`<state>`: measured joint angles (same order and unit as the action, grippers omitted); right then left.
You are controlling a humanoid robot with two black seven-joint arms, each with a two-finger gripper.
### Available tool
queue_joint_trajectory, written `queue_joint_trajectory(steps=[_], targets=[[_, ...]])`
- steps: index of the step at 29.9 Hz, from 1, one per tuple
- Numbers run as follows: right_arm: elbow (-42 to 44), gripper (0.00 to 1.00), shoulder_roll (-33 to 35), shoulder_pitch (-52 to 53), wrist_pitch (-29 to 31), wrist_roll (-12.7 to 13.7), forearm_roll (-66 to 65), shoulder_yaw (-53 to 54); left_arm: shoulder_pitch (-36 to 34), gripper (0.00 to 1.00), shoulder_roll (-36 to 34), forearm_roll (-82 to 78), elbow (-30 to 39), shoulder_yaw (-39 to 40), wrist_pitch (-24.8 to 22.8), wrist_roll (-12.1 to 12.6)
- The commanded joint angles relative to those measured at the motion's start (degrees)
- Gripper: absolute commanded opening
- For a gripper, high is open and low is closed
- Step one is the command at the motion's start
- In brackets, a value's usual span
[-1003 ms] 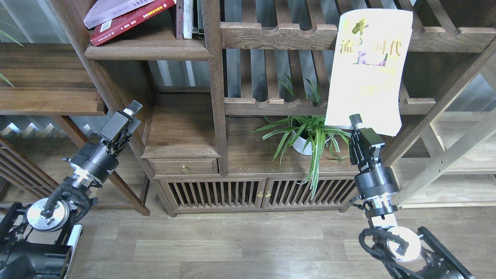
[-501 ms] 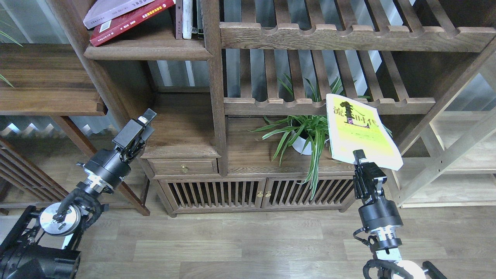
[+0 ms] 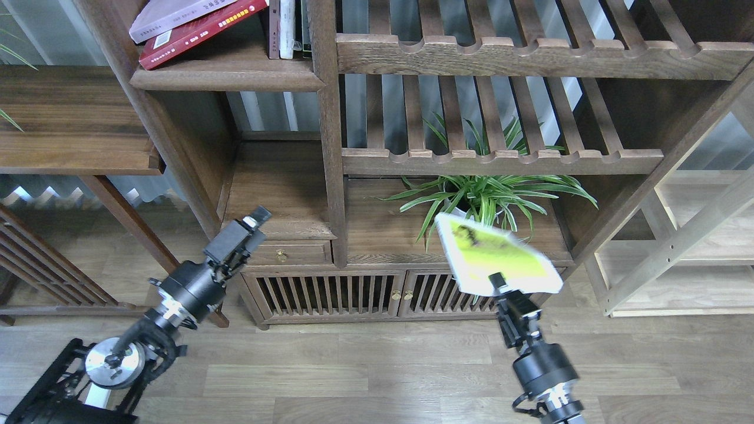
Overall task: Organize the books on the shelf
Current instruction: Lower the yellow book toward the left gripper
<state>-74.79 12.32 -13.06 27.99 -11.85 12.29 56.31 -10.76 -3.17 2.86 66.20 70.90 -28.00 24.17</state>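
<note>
Before dark shelving, yellow-green book looks motion-blurred.

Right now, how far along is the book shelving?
Done: the white-lavender book and dark red book lie stacked on the shelf. In hand: the right claw grips the yellow-green book by its edge, low in front of the cabinet. Left: getting that book onto the shelf. The left claw is empty.

Two books lie stacked on the shelf at upper left, with upright books to their right. My right gripper holds a third book before the potted plant. My left gripper hangs just before the drawer.
</note>
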Motion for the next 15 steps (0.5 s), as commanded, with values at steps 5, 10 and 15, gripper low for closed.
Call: queue_joint_trajectory(steps=[5,10,15], targets=[[0.08,0.05,-0.63,4.62,0.01,-0.01,-0.16,-4.97,3.1,0.99,-0.09,1.52,0.16,-1.47,0.0,-0.26],[0.08,0.05,-0.55,5.59,0.01,0.08,-0.16,-8.57,4.07,0.99,0.62,5.92,0.59,-3.31,0.0,-0.26],[0.08,0.05,0.42,6.38,0.01,0.08,-0.25,-11.83,5.22,0.99,0.62,12.42,1.56,-7.35,0.0,-0.35]])
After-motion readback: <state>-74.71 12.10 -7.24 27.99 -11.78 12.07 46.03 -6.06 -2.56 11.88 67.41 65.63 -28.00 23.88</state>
